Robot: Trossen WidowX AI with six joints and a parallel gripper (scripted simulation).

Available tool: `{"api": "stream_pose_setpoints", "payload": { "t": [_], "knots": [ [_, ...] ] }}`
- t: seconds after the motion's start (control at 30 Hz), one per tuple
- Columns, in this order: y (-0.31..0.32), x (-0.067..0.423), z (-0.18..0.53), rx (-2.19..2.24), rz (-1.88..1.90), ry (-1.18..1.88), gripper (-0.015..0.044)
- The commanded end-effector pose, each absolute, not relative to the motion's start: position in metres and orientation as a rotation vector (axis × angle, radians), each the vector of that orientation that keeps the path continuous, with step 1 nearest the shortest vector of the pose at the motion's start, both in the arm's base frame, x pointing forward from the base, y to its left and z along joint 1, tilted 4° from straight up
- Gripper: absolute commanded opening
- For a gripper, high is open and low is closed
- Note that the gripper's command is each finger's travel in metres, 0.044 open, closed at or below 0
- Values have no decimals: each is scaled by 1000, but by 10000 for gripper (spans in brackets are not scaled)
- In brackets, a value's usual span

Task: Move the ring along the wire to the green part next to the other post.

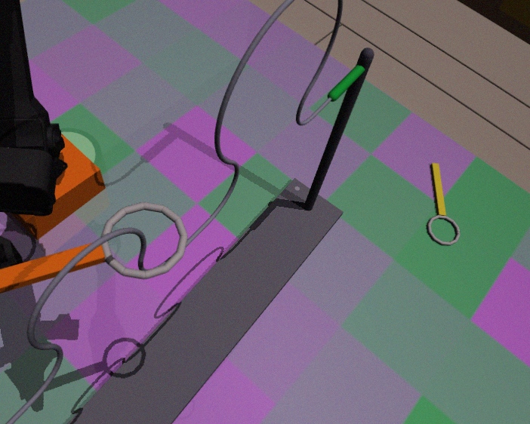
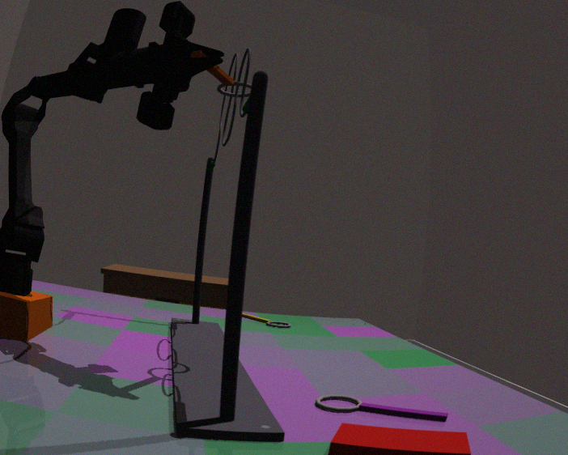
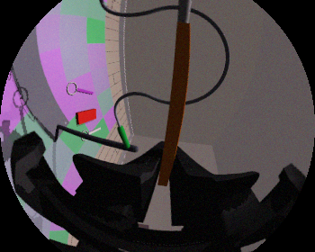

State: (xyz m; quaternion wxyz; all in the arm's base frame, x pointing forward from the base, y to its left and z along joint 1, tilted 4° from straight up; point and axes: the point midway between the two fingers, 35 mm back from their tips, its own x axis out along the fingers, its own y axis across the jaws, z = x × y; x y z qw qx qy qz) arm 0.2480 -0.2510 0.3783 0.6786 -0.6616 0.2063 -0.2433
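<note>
The orange handle (image 1: 61,261) (image 2: 220,73) (image 3: 179,85) is held in my gripper (image 2: 220,57) (image 3: 166,145), which is shut on it. The grey ring (image 1: 184,236) (image 2: 234,95) (image 3: 184,11) encircles the thin grey wire (image 1: 218,123) (image 2: 247,52) (image 3: 227,56) on its looping middle part, away from both posts. The wire crosses over the ring's left side and passes behind its lower right in the top view; I cannot tell whether they touch. One green part (image 1: 346,83) (image 2: 211,164) is at the far post (image 1: 331,141) (image 2: 203,236). The other (image 2: 246,104) (image 3: 123,136) is at the near post (image 2: 241,213).
The posts stand on a dark grey base (image 1: 274,265) (image 2: 203,359). A yellow-handled ring (image 1: 438,189) (image 2: 256,317), a purple-handled ring (image 2: 402,411) (image 3: 85,91) and a red block (image 2: 402,438) (image 3: 86,116) lie on the table. The arm stands on an orange block (image 1: 84,176) (image 2: 28,317).
</note>
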Motion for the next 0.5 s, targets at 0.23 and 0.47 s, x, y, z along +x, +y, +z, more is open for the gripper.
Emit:
{"api": "stream_pose_setpoints", "payload": {
  "t": [0.23,0.47],
  "knots": [
    [-252,247,381,-1627,-580,466,-150],
    [-254,247,376,-1643,-583,467,-150]
  ]
}}
